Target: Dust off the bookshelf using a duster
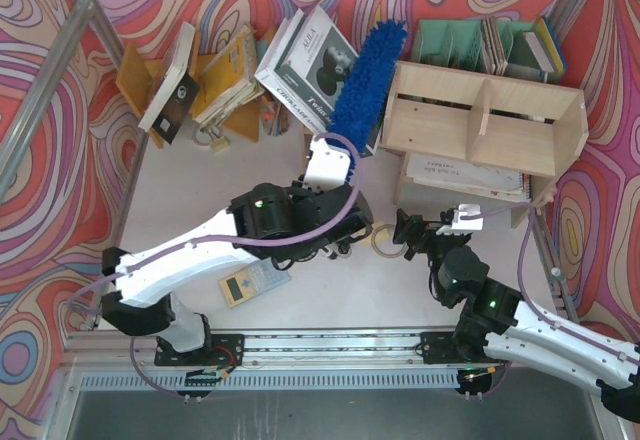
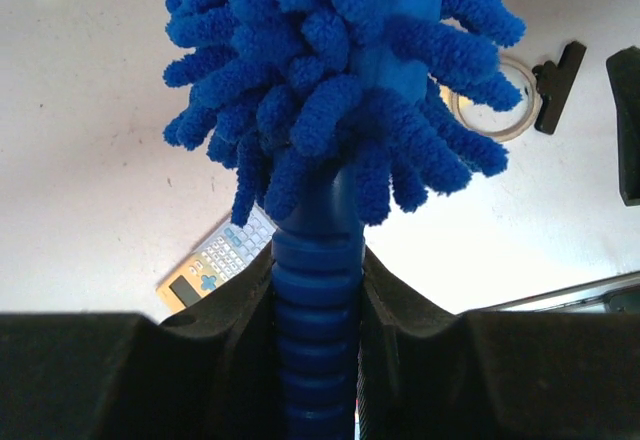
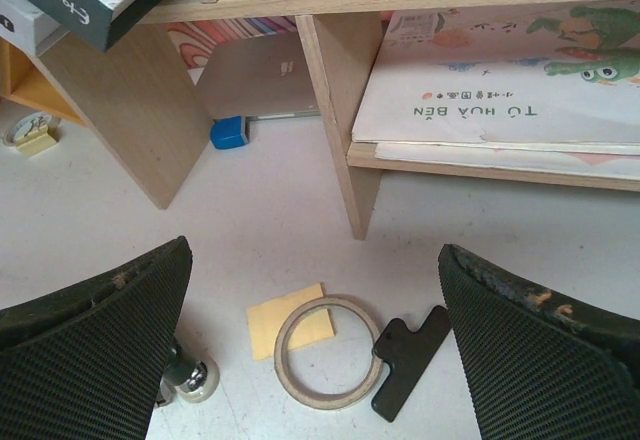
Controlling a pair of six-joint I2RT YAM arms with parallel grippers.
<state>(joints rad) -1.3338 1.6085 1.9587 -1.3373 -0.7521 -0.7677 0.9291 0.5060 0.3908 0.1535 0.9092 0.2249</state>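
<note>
The duster [image 1: 365, 70], long, fluffy and bright blue, points toward the back of the table, its tip next to the left end of the bookshelf [image 1: 480, 125]. My left gripper [image 1: 330, 165] is shut on its ribbed dark blue handle [image 2: 315, 310], and the fluffy head [image 2: 340, 70] fills the top of the left wrist view. My right gripper [image 1: 405, 230] is open and empty, well above the table in front of the bookshelf. In the right wrist view its jaws [image 3: 312, 250] stand wide apart, facing the shelf's lower divider [image 3: 340, 110].
An orange-brown book rack [image 1: 150, 80] with leaning books stands back left. A mint-green file holder [image 1: 450, 40] stands behind the bookshelf. A calculator [image 1: 250, 282] lies near the left arm. A tape ring [image 3: 330, 352], a black clip [image 3: 410, 360] and a yellow note [image 3: 285, 318] lie under the right gripper.
</note>
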